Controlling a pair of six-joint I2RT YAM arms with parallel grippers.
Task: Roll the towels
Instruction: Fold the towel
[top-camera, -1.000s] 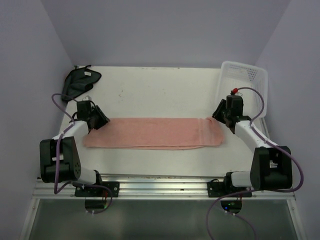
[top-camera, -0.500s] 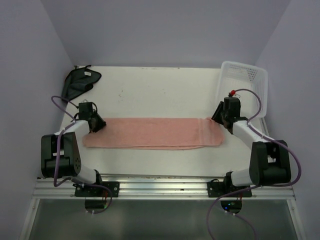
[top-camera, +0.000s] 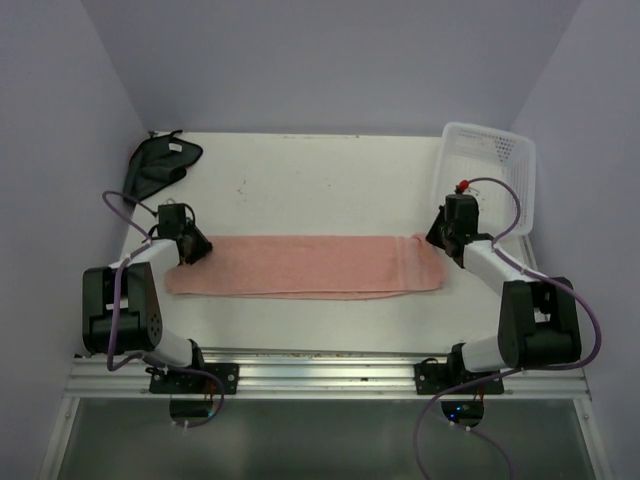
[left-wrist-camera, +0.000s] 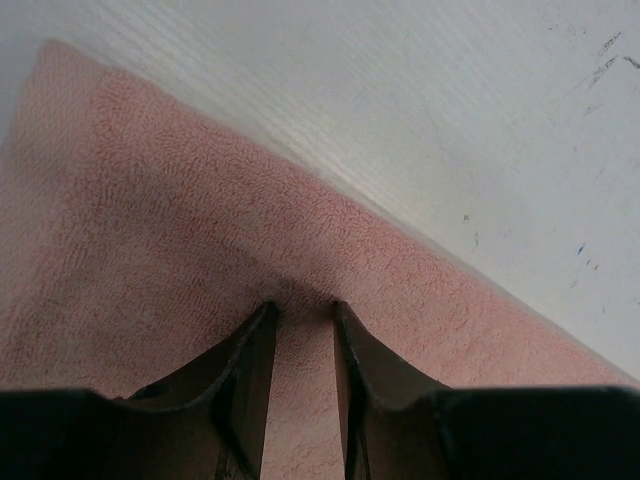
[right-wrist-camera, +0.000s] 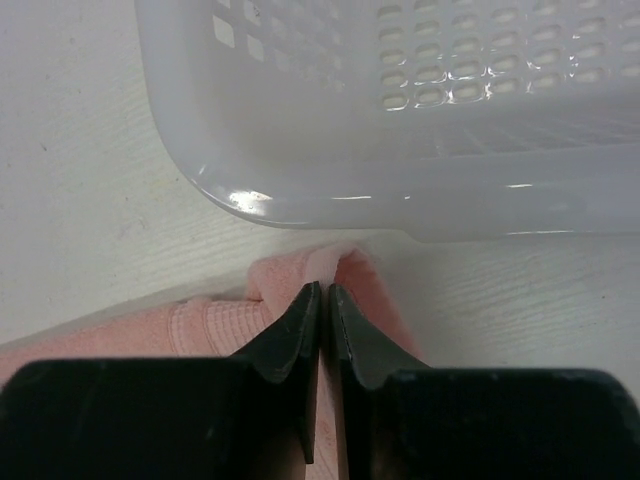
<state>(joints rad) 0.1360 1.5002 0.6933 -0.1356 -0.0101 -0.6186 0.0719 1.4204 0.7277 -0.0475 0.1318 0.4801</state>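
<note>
Pink towel laid flat, a tool at each end

From above, the salmon-pink towel (top-camera: 305, 266) lies as a long flat strip across the near middle of the bench (top-camera: 320, 170). The left tool (top-camera: 193, 247) is on its left end and the right tool (top-camera: 440, 236) on its right end. The dark cloth (top-camera: 160, 165) is bunched in the far-left corner, well apart from the towel, and the white basket (top-camera: 495, 160) stands at the far right. In the left wrist view, the fingers (left-wrist-camera: 250, 360) are a little apart and pressed onto the terry near its edge, with pink pile showing in the gap. Whether they grip it I cannot tell. In the right wrist view, the fingers (right-wrist-camera: 295, 330) are pressed nearly together, pinching a raised fold of the towel's corner just beside the basket wall.
</note>
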